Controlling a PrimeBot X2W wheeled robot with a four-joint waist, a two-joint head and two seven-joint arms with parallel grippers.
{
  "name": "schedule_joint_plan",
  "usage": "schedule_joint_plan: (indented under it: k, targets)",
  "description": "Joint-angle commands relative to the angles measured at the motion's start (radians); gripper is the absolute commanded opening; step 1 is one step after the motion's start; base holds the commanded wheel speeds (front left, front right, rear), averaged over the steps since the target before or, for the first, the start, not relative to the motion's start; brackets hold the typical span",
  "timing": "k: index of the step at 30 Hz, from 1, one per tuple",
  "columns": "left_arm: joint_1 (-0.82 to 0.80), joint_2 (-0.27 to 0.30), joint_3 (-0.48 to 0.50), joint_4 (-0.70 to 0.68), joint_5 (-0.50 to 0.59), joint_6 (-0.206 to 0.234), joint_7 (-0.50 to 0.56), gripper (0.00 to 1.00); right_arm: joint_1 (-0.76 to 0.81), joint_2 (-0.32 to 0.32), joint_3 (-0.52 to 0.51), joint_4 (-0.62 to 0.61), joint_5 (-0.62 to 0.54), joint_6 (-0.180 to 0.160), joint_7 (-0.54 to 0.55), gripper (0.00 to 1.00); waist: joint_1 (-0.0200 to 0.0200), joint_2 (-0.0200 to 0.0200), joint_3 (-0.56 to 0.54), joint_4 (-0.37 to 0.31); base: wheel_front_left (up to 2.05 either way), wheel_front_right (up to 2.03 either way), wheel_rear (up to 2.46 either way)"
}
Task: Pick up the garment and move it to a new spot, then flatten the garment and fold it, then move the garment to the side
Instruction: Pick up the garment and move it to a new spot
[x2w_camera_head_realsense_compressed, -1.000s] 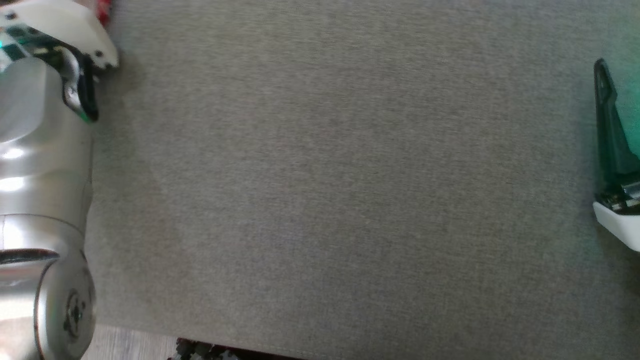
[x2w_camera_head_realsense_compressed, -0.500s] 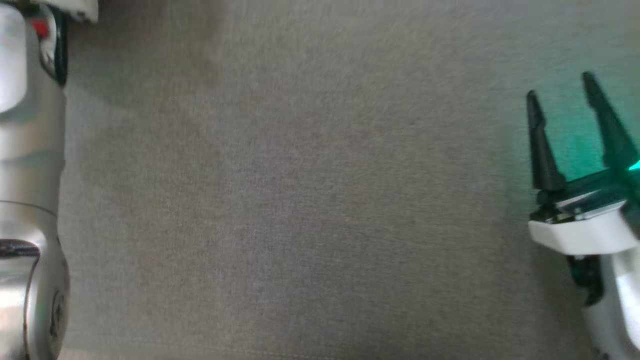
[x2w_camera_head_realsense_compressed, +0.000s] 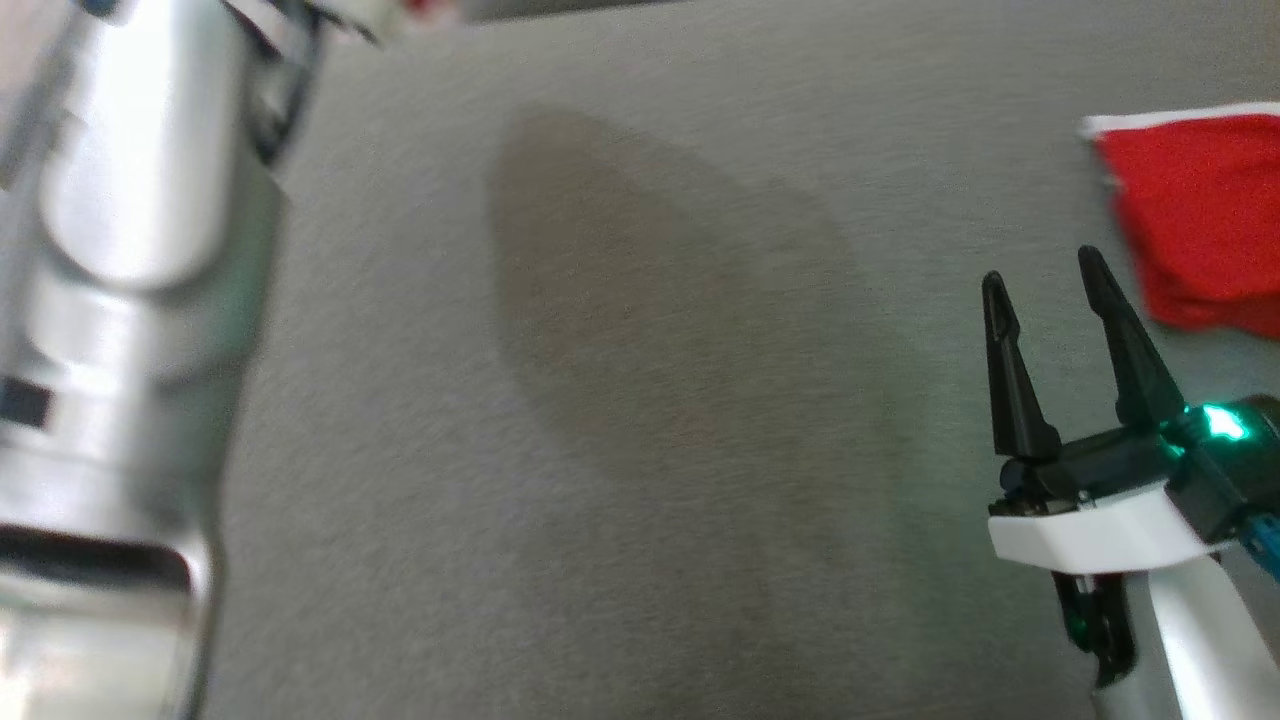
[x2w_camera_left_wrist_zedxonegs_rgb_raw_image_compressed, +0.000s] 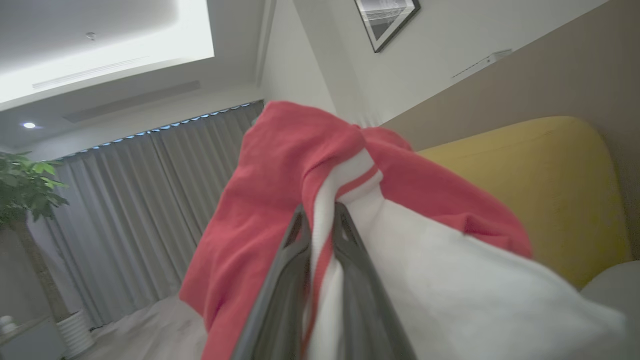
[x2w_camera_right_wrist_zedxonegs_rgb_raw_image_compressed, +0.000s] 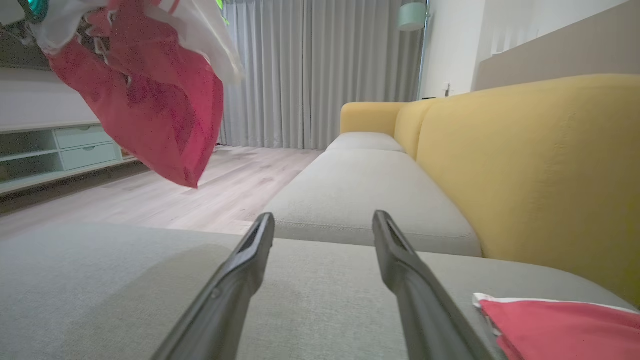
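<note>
L gripper (x2w_camera_left_wrist_zedxonegs_rgb_raw_image_compressed: 321, 210) clamps a red-and-white garment (x2w_camera_left_wrist_zedxonegs_rgb_raw_image_compressed: 280, 165) in mid-air, its two fingers pressed tight on a white band w/ a red stripe. The cloth bunches over the fingertips and hangs down both sides. A plant (x2w_camera_left_wrist_zedxonegs_rgb_raw_image_compressed: 25, 185) and a framed picture (x2w_camera_left_wrist_zedxonegs_rgb_raw_image_compressed: 387, 20) show behind it in the L wrist view.

From the R wrist cam the garment dangles at upper left, clear of the grey seat (x2w_camera_right_wrist_zedxonegs_rgb_raw_image_compressed: 125, 280) below it, w/ wood floor (x2w_camera_right_wrist_zedxonegs_rgb_raw_image_compressed: 200, 195) and curtains (x2w_camera_right_wrist_zedxonegs_rgb_raw_image_compressed: 310, 75) behind. R gripper (x2w_camera_head_realsense_compressed: 1042, 268) sits low over the seat at the head view's lower right, fingers well apart, nothing between them, a green light lit at its base.

Just beyond its tips, to the right, a folded red cloth (x2w_camera_head_realsense_compressed: 1200, 210) w/ a white edge lies flat on the seat, near the yellow backrest (x2w_camera_right_wrist_zedxonegs_rgb_raw_image_compressed: 525, 165). The L forearm (x2w_camera_head_realsense_compressed: 130, 250), silver and blurred, runs up the head view's left side. A broad dark shadow (x2w_camera_head_realsense_compressed: 640, 300) falls across the seat's middle, between the two arms. A 2nd cushion (x2w_camera_right_wrist_zedxonegs_rgb_raw_image_compressed: 365, 195) stretches away along the backrest toward the curtains.
</note>
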Motion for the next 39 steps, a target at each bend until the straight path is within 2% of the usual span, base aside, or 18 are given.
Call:
schedule_joint_plan:
  k: [1, 5, 8, 12, 15, 16, 17, 20, 25, 28, 31, 34, 39]
  targets:
    - [-0.011, 0.032, 0.015, -0.041, -0.007, -0.002, 0.010, 0.00, 0.001, 0.002, 0.013, -0.034, 0.009, 0.007, 0.001, 1.00, 0.0002, 0.0000, -0.084, -0.093, 0.00, 0.00, 0.00]
    - [0.116, -0.023, -0.050, -0.103, -0.056, -0.004, 0.053, 0.00, 0.031, 0.020, 0.002, -0.035, 0.000, 0.007, 0.001, 1.00, 0.0002, 0.0000, -0.095, -0.129, 0.00, 0.00, 0.00]
    - [0.258, -0.053, -0.100, -0.101, -0.068, 0.003, 0.040, 0.00, 0.045, 0.038, 0.004, -0.032, -0.003, 0.007, 0.001, 1.00, 0.0002, 0.0000, -0.094, -0.152, 0.00, 0.00, 0.00]
    - [0.451, -0.088, -0.179, -0.027, -0.057, 0.035, -0.071, 0.00, 0.055, 0.059, 0.004, -0.032, 0.003, 0.007, 0.001, 1.00, 0.0002, 0.0000, -0.076, -0.169, 0.00, 0.00, 0.00]
    - [0.555, -0.107, -0.244, 0.083, -0.070, 0.026, -0.131, 0.00, 0.052, 0.070, 0.009, -0.026, 0.007, 0.007, 0.001, 1.00, 0.0002, 0.0000, -0.058, -0.174, 0.00, 0.00, 0.00]
    - [0.574, -0.112, -0.259, 0.115, -0.077, 0.023, -0.142, 0.08, 0.051, 0.073, 0.013, -0.023, 0.009, 0.007, 0.001, 1.00, 0.0002, 0.0000, -0.053, -0.173, 0.00, 0.00, 0.00]
    - [0.586, -0.115, -0.271, 0.141, -0.079, 0.025, -0.150, 0.98, 0.050, 0.075, 0.015, -0.019, 0.011, 0.007, 0.001, 1.00, 0.0002, 0.0000, -0.049, -0.170, 0.00, 0.00, 0.00]
    - [0.608, -0.122, -0.283, 0.128, -0.085, 0.066, -0.158, 1.00, 0.052, 0.079, 0.019, -0.010, 0.011, 0.007, 0.001, 1.00, 0.0002, 0.0000, -0.049, -0.152, 0.00, 0.00, 0.00]
    - [0.694, -0.124, -0.283, -0.109, -0.056, 0.169, -0.159, 1.00, 0.073, 0.083, 0.009, 0.000, 0.011, 0.007, 0.001, 1.00, 0.0002, 0.0000, -0.095, -0.097, 0.00, 0.00, 0.00]
    - [0.776, -0.117, -0.247, -0.235, -0.024, 0.239, -0.159, 1.00, 0.094, 0.084, 0.001, 0.008, 0.008, 0.007, 0.001, 1.00, 0.0002, 0.0000, -0.141, -0.061, 0.00, 0.00, 0.00]
    - [0.877, -0.106, -0.172, -0.366, -0.019, 0.313, -0.159, 1.00, 0.119, 0.086, -0.015, 0.014, 0.005, 0.007, 0.001, 1.00, 0.0002, 0.0000, -0.195, -0.027, 0.00, 0.00, 0.00]
    - [0.982, -0.094, -0.098, -0.455, -0.026, 0.355, -0.159, 1.00, 0.151, 0.088, -0.045, 0.016, 0.001, 0.007, 0.001, 1.00, 0.0002, 0.0000, -0.237, 0.010, 0.00, 0.00, 0.00]
    - [1.091, -0.079, -0.018, -0.519, -0.017, 0.378, -0.159, 1.00, 0.189, 0.090, -0.075, 0.015, 0.006, 0.007, 0.001, 1.00, 0.0002, 0.0000, -0.269, 0.055, 0.00, 0.00, 0.00]
